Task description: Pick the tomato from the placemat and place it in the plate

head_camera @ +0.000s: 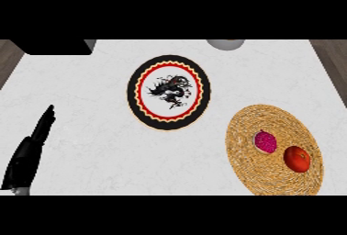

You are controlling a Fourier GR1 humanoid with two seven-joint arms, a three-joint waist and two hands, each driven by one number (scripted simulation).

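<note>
A red tomato (297, 159) lies on the woven straw placemat (271, 124) at the right of the counter. Beside it on the mat, to its upper left, sits a magenta fruit (265, 142). The plate (169, 92), black-rimmed with a red and cream ring and a dark dragon figure on white, rests at the middle of the counter, left of the mat. My left hand (30, 149) shows at the lower left with fingers straight, far from the tomato and touching nothing. My right hand is out of sight.
A dark box (58, 46) occupies the far left corner of the counter. A grey rounded object (226, 44) peeks in at the far edge. White counter surface stretches between the plate and my left hand.
</note>
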